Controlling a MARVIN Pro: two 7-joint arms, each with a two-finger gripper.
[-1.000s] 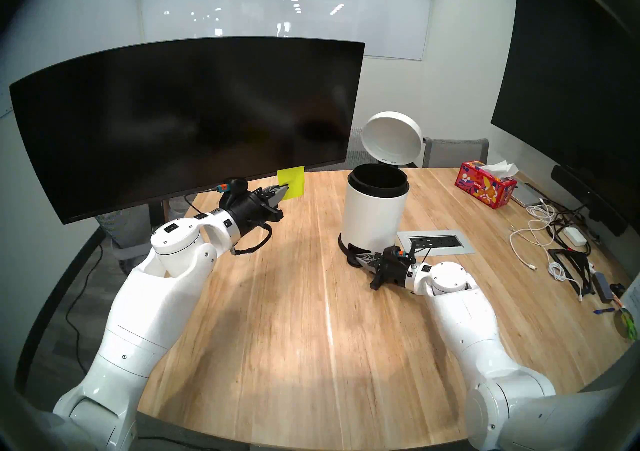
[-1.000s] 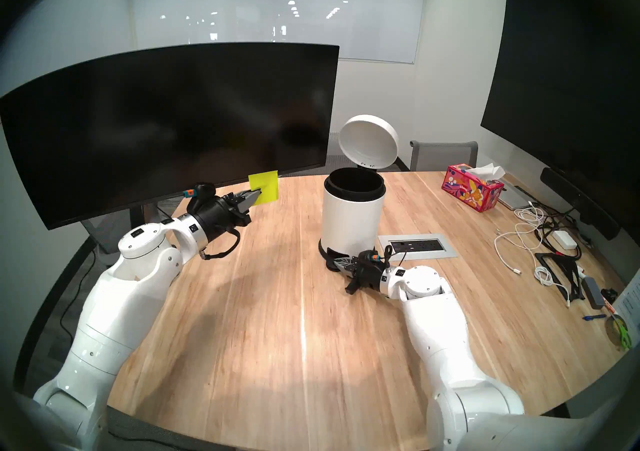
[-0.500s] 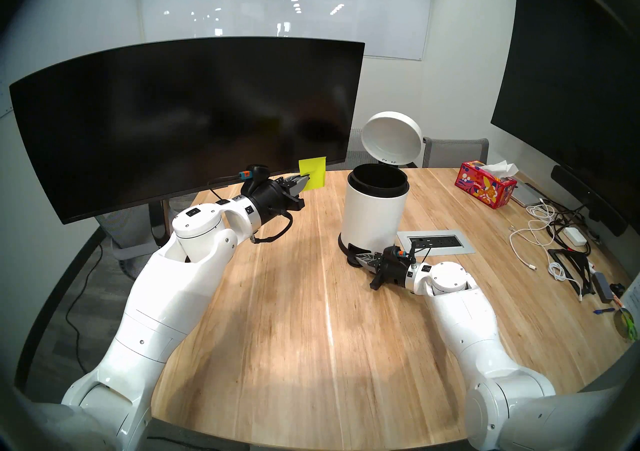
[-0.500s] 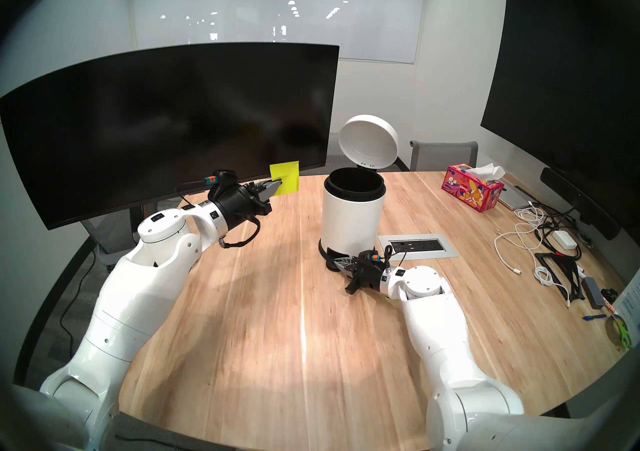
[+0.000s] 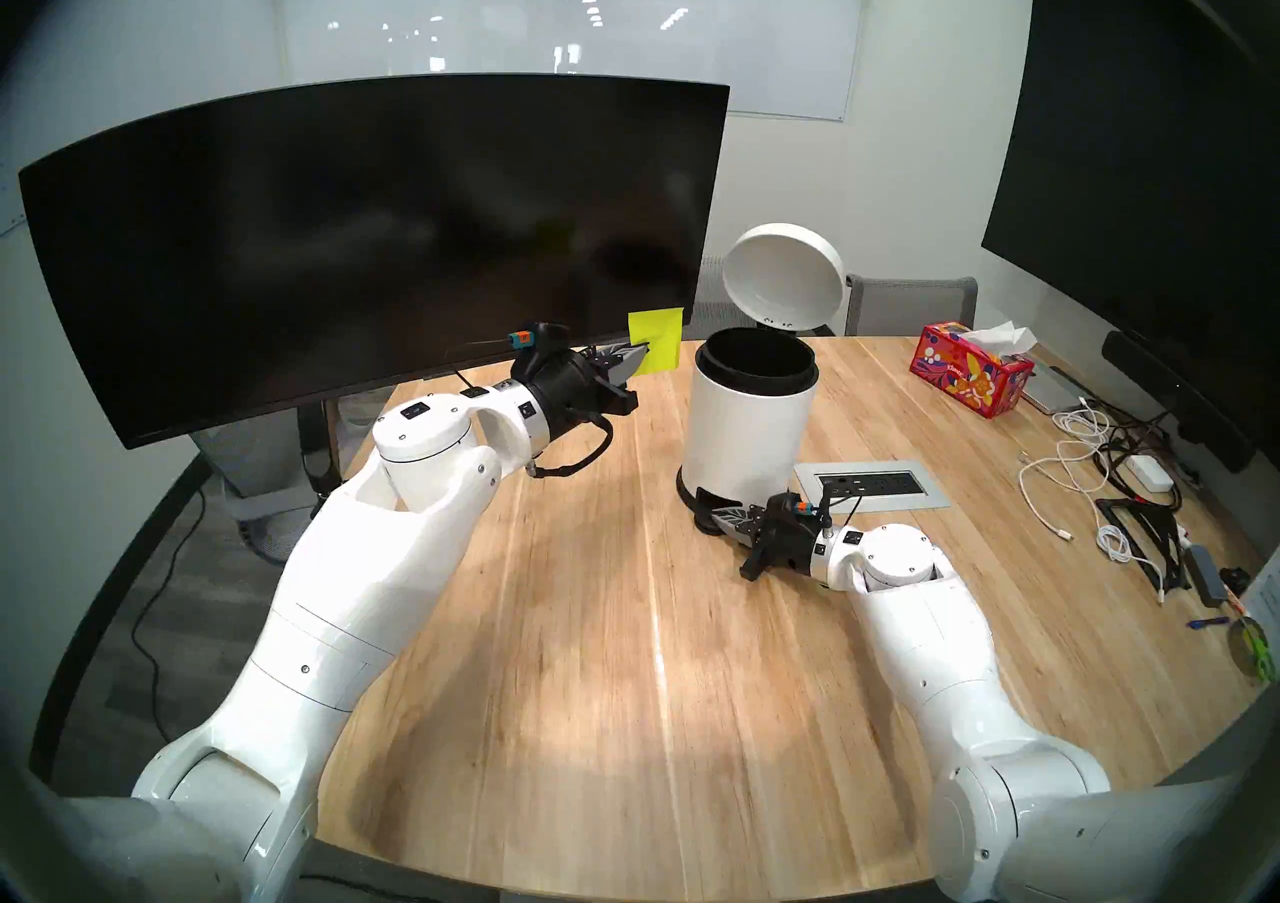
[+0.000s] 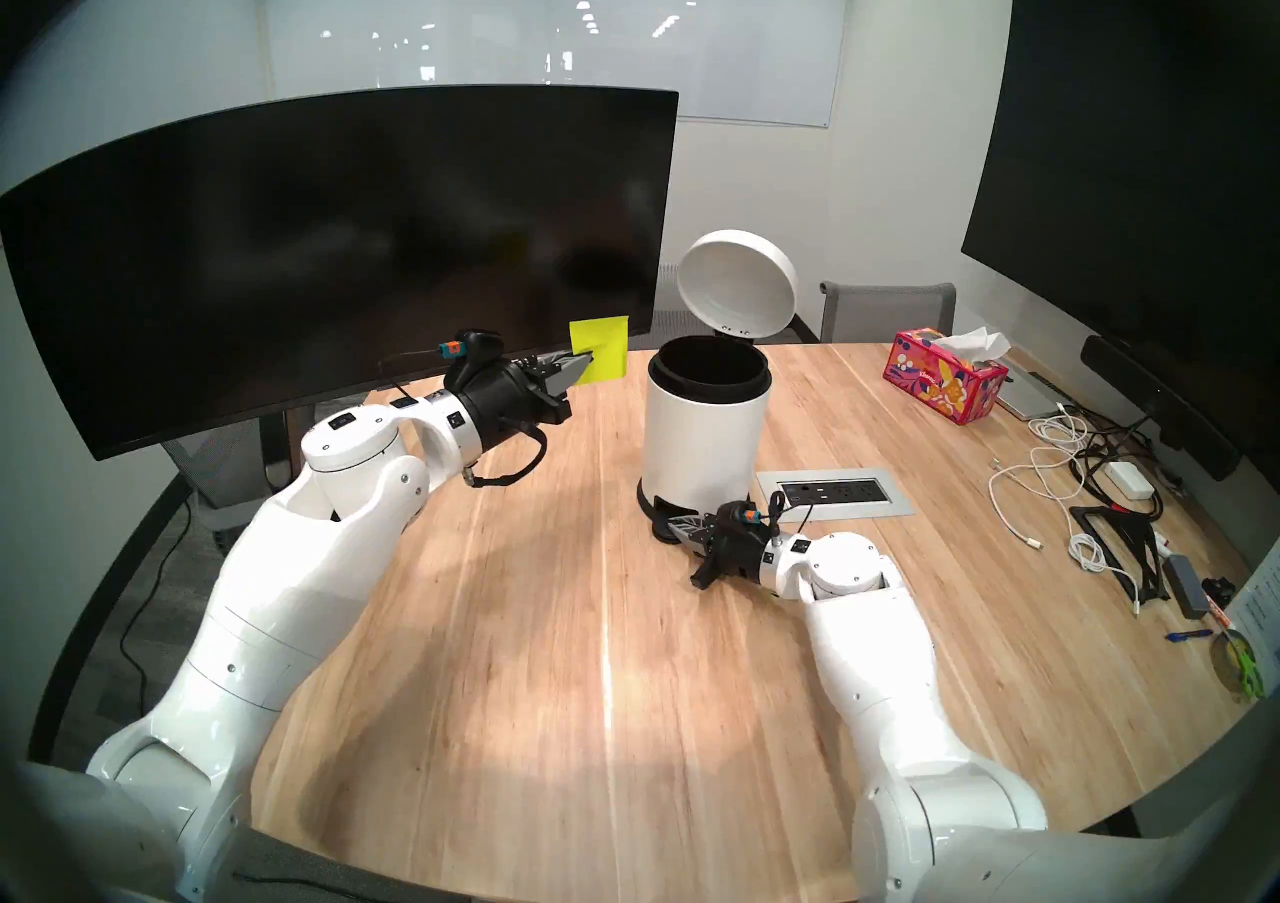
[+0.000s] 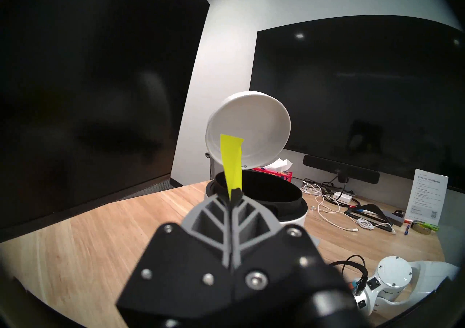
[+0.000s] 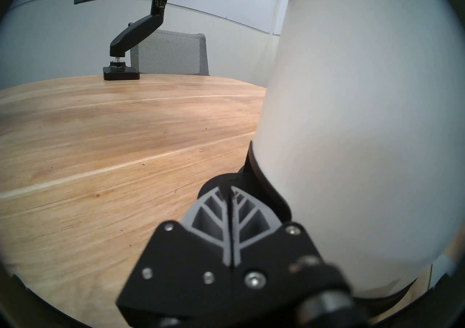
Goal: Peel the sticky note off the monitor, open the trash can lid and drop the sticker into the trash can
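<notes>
My left gripper (image 5: 643, 354) is shut on the bright yellow-green sticky note (image 5: 659, 339), held upright in the air, off the curved monitor (image 5: 374, 243), just left of the white trash can (image 5: 751, 427). In the left wrist view the sticky note (image 7: 232, 163) stands up from the gripper (image 7: 232, 194) in front of the can's open mouth (image 7: 271, 189). The trash can lid (image 5: 786, 278) stands raised. My right gripper (image 5: 720, 515) is shut and presses down on the black foot pedal (image 8: 214, 186) at the can's base.
A red patterned tissue box (image 5: 973, 376) stands at the back right. A big flat black screen (image 5: 1136, 174) with a soundbar is at the right. A power outlet panel (image 5: 873, 483) is set in the table just right of the can. Cables and chargers (image 5: 1108, 499) lie at the right.
My left arm has carried the sticky note to the right and slightly up, from under the monitor's lower edge to close beside the can's rim. The right arm and raised lid have not moved.
</notes>
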